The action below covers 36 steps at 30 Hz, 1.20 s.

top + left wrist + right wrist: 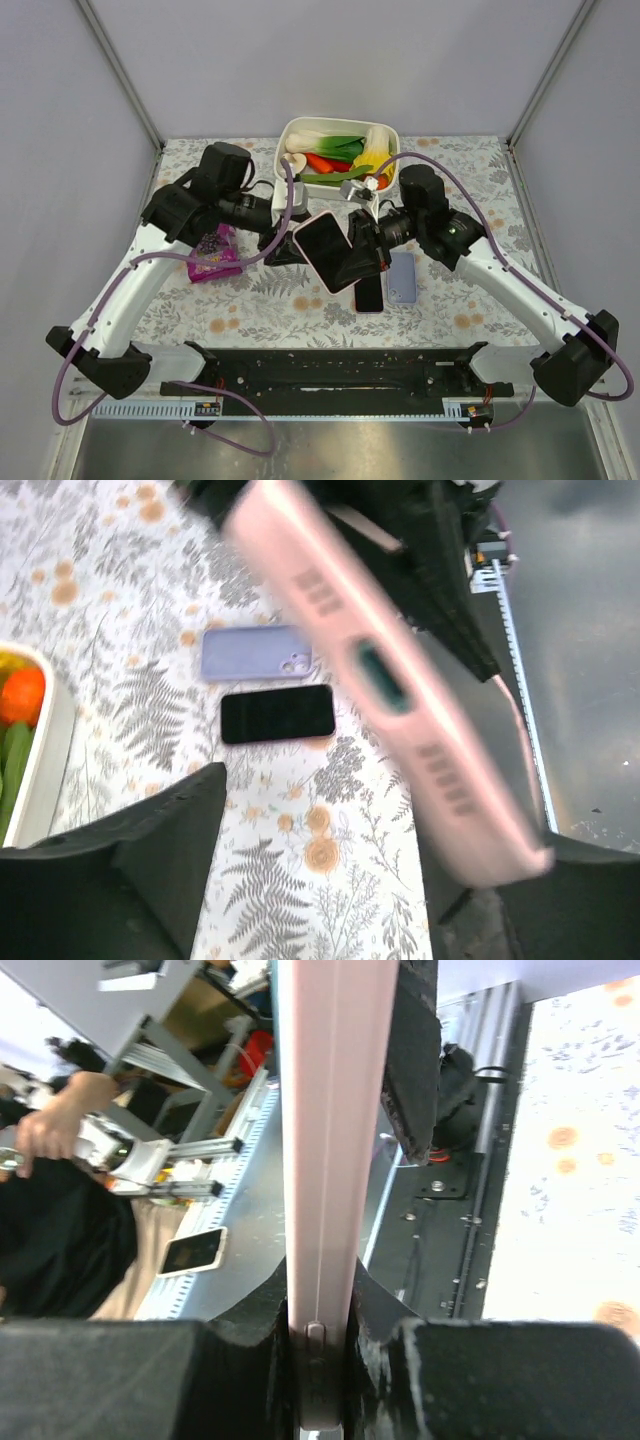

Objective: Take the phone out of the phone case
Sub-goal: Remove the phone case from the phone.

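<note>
A phone (325, 250) with a dark screen sits in a pink case (303, 228) and is held tilted in the air above the middle of the table. My right gripper (362, 256) is shut on the case's right edge. In the right wrist view the fingers (250, 1380) squeeze the pink case (325, 1140) edge-on. My left gripper (282, 246) is at the case's left end. In the left wrist view its jaws (340, 850) stand wide apart, and the blurred pink case (390, 680) ends against the right finger.
A bare black phone (368, 293) and a lilac case (402, 277) lie side by side on the floral cloth under the right arm. They also show in the left wrist view, phone (277, 714) and case (255, 652). A white bin (290, 130) of vegetables stands at the back. A purple packet (213, 255) lies at the left.
</note>
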### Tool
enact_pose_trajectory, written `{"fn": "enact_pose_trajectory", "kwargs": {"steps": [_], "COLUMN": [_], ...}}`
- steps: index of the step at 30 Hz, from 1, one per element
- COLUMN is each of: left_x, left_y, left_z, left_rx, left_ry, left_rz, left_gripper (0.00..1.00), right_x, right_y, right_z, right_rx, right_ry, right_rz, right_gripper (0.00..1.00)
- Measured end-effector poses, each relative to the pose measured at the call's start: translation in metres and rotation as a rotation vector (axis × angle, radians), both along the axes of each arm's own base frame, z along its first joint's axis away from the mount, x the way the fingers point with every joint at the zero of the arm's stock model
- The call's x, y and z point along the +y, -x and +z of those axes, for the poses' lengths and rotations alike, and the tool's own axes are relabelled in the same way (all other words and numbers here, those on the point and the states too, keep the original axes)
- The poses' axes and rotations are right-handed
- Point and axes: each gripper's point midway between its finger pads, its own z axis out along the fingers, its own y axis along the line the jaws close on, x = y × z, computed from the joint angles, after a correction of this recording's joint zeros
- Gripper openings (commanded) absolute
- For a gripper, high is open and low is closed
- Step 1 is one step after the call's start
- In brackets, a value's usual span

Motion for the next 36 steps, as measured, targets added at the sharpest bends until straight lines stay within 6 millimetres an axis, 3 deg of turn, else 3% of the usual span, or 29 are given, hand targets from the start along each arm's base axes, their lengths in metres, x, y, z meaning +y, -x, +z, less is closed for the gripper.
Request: {"fn": "enact_pose_trajectory", "kwargs": {"steps": [5,14,20,23,31,36], "left_x": [0.016,0.044,0.024,0.011,-0.021,-0.026], "left_y": [-0.021,-0.019,-0.033,-0.042,-0.063,-0.057], "left_z": [0.002,0.038,0.071,0.08,0.061,0.054], "left_rx": [-0.033,-0.001,0.187,0.294,0.599,0.68], "left_ry": [-0.013,0.083,0.247,0.293,0.282,0.268], "left_rz": [0.105,0.241,0.319,0.346,0.385,0.379], "left_gripper": [0.92,0.89,0.88,0.82,0.6,0.6], "right_x": [0.0,-0.003,-0.001,0.001,0.003,0.002], "right_y": [-0.007,-0.031,-0.04,-0.041,-0.047,-0.05], "right_z": [-0.007,-0.039,-0.05,-0.051,-0.042,-0.045], "right_rx": [-0.101,-0.186,-0.234,-0.257,-0.316,-0.33], "right_ry": [0.04,0.17,0.223,0.237,0.233,0.249], "right_rz": [-0.09,-0.241,-0.298,-0.308,-0.331,-0.347], "right_gripper": [0.0,0.0,0.0,0.0,0.0,0.0]}}
